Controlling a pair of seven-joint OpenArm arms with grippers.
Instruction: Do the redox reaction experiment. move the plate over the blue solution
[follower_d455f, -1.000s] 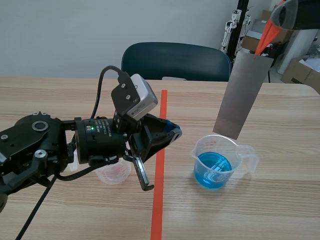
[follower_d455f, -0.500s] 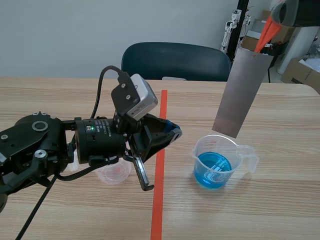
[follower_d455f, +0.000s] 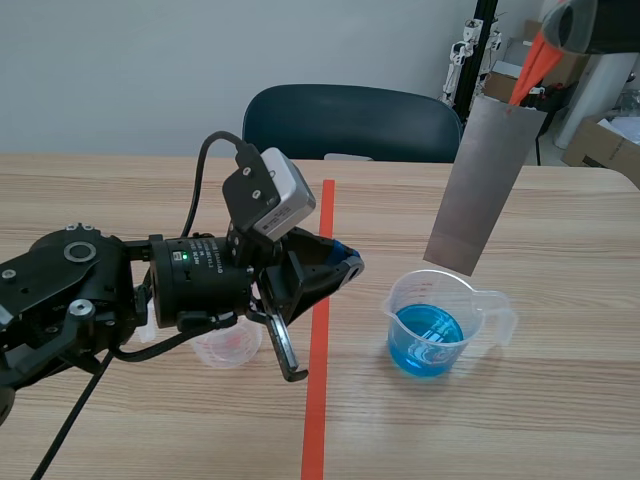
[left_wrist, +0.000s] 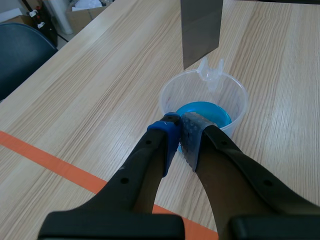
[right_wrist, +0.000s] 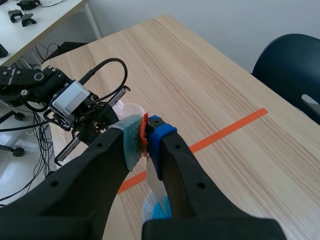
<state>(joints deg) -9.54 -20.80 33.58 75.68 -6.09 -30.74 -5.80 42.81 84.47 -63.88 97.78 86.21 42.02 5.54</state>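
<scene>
A grey metal plate (follower_d455f: 485, 185) hangs upright above the far rim of a clear beaker (follower_d455f: 437, 322) that holds blue solution (follower_d455f: 427, 338). An orange clip (follower_d455f: 532, 66) at the plate's top is pinched by my right gripper (follower_d455f: 545, 40), which is shut on it high at the scene's right. In the right wrist view the plate (right_wrist: 155, 189) drops edge-on below the right gripper (right_wrist: 146, 137) toward the blue solution (right_wrist: 161, 209). My left gripper (left_wrist: 179, 131) is shut on nothing, low over the table just short of the beaker (left_wrist: 204, 102); the plate (left_wrist: 200, 30) hangs beyond it.
A small clear cup (follower_d455f: 228, 345) sits under the left arm. An orange tape line (follower_d455f: 319, 320) runs down the table's middle. A dark chair (follower_d455f: 350, 122) stands behind the far edge, and boxes sit at the back right.
The plate has hardly moved, nor has the right gripper. The left arm has not moved.
</scene>
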